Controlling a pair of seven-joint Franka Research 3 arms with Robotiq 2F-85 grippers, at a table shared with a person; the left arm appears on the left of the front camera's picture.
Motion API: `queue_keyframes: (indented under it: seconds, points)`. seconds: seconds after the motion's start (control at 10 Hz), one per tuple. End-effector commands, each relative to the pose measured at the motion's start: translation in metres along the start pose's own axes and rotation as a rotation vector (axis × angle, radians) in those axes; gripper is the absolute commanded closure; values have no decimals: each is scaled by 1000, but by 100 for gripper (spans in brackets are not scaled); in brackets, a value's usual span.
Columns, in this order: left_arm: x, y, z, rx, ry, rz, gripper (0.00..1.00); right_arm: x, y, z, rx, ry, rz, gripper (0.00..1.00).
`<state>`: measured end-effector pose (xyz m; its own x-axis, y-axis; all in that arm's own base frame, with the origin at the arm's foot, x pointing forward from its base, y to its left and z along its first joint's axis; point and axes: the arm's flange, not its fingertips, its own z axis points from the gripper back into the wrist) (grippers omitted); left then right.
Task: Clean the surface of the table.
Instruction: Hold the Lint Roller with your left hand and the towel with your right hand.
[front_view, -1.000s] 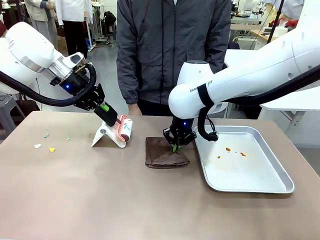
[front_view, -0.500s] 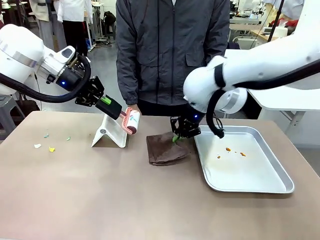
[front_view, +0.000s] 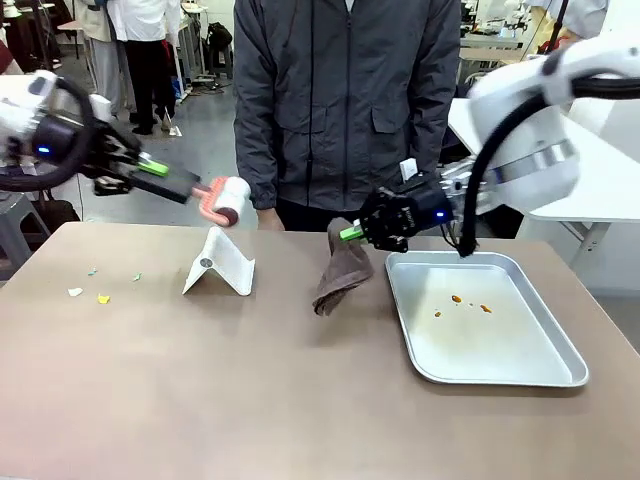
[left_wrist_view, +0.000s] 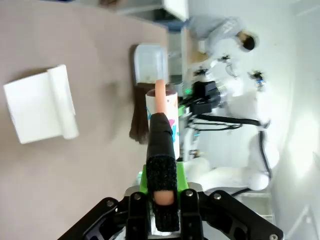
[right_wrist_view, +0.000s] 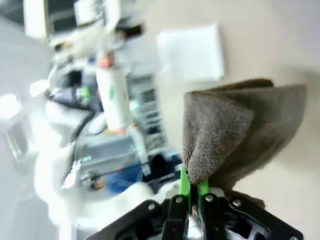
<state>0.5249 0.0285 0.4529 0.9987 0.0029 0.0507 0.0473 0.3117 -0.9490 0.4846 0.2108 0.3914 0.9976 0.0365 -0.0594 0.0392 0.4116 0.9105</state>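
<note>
Cloth (front_view: 340, 275) lifted, matte taupe table (front_view: 300, 400), scraps (front_view: 102, 298)

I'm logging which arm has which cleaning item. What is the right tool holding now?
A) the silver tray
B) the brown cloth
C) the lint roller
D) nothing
B: the right tool is shut on the brown cloth, which hangs down from it, while the lint roller is held in the left tool.
</note>
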Motion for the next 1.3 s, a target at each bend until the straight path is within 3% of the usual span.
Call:
queue_keyframes:
  seconds: [0.0,0.2,0.3,0.4,0.6,0.9,1.2]
  points:
    - [-46,0,30,-199,-69,24,93,-41,-9,21,173,90,-117,100]
    - [-88,8,54,-250,-27,5,93,-76,-9,29,256,89,-201,100]
    - [-111,20,68,-209,-41,-3,93,-106,-13,40,232,12,-182,100]
    - [-130,36,82,-186,-2,-126,93,-138,-20,60,222,-120,-124,100]
    - [-156,70,103,-140,54,-216,93,-189,-42,105,272,-327,-106,100]
    - [-196,116,154,-187,-28,-224,93,-218,-89,174,359,-450,-162,100]
    - [-228,158,208,-271,-231,-131,93,-214,-143,220,392,-439,-156,100]
